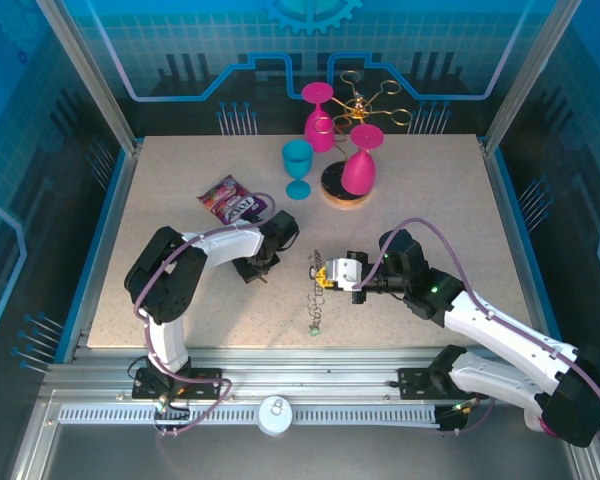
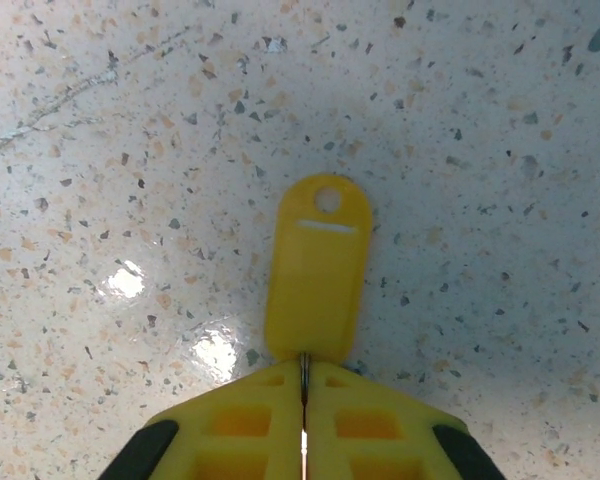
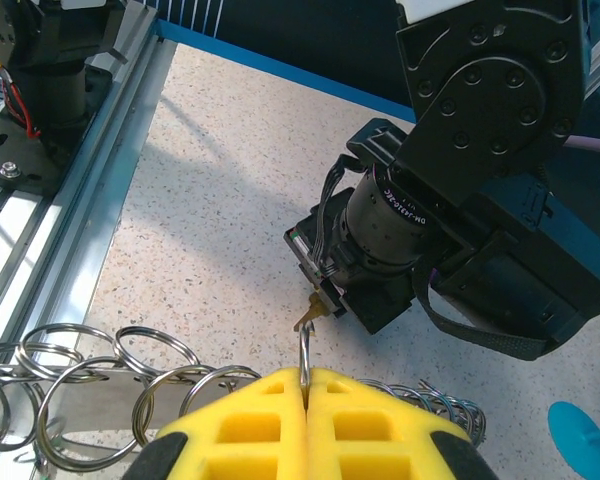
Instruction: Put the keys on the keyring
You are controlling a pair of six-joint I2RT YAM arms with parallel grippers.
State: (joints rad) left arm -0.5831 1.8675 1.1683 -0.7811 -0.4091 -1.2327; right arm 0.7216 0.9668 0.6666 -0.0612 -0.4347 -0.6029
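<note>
A key with a flat yellow plastic head (image 2: 317, 265) lies flat just over the speckled table, its thin blade pinched between the yellow fingertips of my left gripper (image 2: 304, 375), which is shut on it. From above, the left gripper (image 1: 259, 268) points down left of centre. My right gripper (image 3: 304, 385) is shut on a thin metal ring seen edge-on, part of the keyring (image 3: 90, 380), a string of linked steel rings. That string hangs in the air from the right gripper (image 1: 325, 275). In the right wrist view the left gripper's fingertips show well beyond the held ring.
A purple candy packet (image 1: 232, 200) lies behind the left arm. A blue goblet (image 1: 298, 165), two pink goblets (image 1: 360, 168) and a gold wire stand (image 1: 368, 100) stand at the back. The table's front rail (image 1: 280, 385) runs near the arm bases.
</note>
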